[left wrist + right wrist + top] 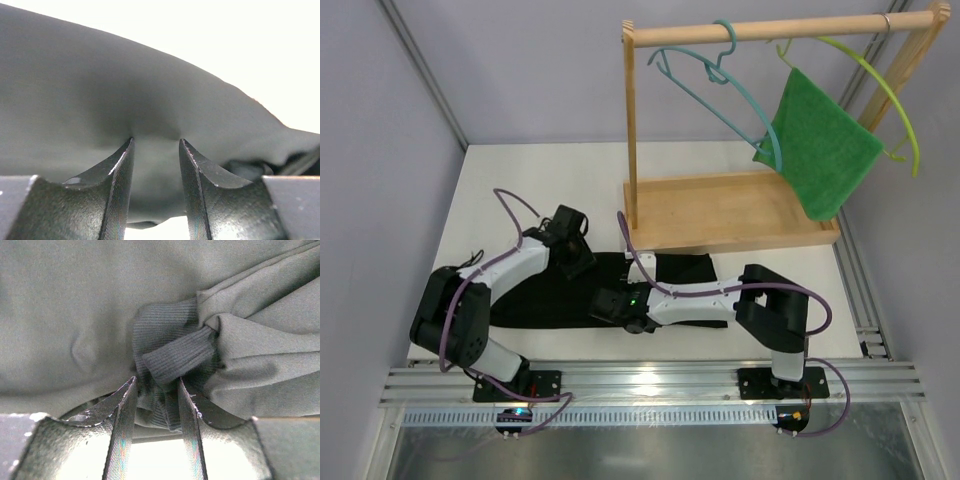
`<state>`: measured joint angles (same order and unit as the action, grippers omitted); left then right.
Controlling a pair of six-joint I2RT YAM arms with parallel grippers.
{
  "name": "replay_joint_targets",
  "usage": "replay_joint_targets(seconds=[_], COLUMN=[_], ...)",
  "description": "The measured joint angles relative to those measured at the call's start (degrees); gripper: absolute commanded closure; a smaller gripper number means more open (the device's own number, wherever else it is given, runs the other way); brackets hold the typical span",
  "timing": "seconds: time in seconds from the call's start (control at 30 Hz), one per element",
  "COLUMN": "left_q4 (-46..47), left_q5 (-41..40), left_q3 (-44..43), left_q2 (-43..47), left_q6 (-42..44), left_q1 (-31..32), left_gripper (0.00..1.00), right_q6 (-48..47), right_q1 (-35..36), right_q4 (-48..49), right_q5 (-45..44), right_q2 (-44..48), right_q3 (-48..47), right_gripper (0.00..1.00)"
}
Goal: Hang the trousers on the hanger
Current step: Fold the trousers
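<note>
Trousers [545,300]: black, lying pretty much flat on the table [520,175], stretched along the near edge between the two arm bases
Hanger [722,72]: the teal one, hooked on the wooden rack [770,27] up by the far right corner, well apart from the trousers
Left gripper [156,141]: opening on the fabric's far-left part, cloth puckering at the tips
Right gripper [156,380]: part open around a ribbed band near the fabric's near edge
Green cloth [820,150]: hangs off the rack too, next to a yellow-green hanger [886,88]; can't tell which hanger carries it
</note>
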<state>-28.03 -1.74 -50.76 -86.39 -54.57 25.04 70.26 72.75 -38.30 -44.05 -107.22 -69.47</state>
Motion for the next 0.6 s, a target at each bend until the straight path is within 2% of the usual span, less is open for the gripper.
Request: replay_joint_targets(seconds=[0.1, 0.17, 0.2, 0.23, 0.3, 0.47, 0.6], left_q4=[-1.6, -2.7, -3.1, -3.6, -4.3, -7.6, -11.0], left_q5=[-0.7, -0.9, -1.0, -1.1, -1.5, -3.5, -9.3], left_q3=[0.0, 0.0, 0.0, 0.0, 0.0, -0.9, -3.1], left_q2=[0.8, 1.2, 1.6, 2.1, 3.6, 7.0, 7.1], left_q6=[1.6, 2.7, 3.0, 3.4, 4.3, 7.1, 9.6], left_q1=[-3.7, -6.5, -7.5, -8.5, -10.4, -12.0, -11.9], left_gripper=[0.57, 0.55, 0.55, 0.54, 0.53, 0.53, 0.49], right_q6=[0.8, 1.2, 1.5, 1.7, 2.3, 3.3, 1.6], right_q1=[-0.3, -0.5, -0.6, -0.8, -0.9, -1.7, -4.7], right_q4=[-1.1, -1.6, -1.9, -2.3, -3.0, -3.9, -5.7], right_q5=[0.0, 0.0, 0.0, -0.1, -0.3, 0.3, 2.3], right_q2=[-1.3, -2.0, -2.4, -2.8, -3.0, 0.9, 14.6], right_q3=[-1.0, -1.1, -1.3, -1.4, -1.6, 2.5, 14.3], right_gripper=[0.60, 0.67, 0.71, 0.83, 0.95, 0.96, 0.96])
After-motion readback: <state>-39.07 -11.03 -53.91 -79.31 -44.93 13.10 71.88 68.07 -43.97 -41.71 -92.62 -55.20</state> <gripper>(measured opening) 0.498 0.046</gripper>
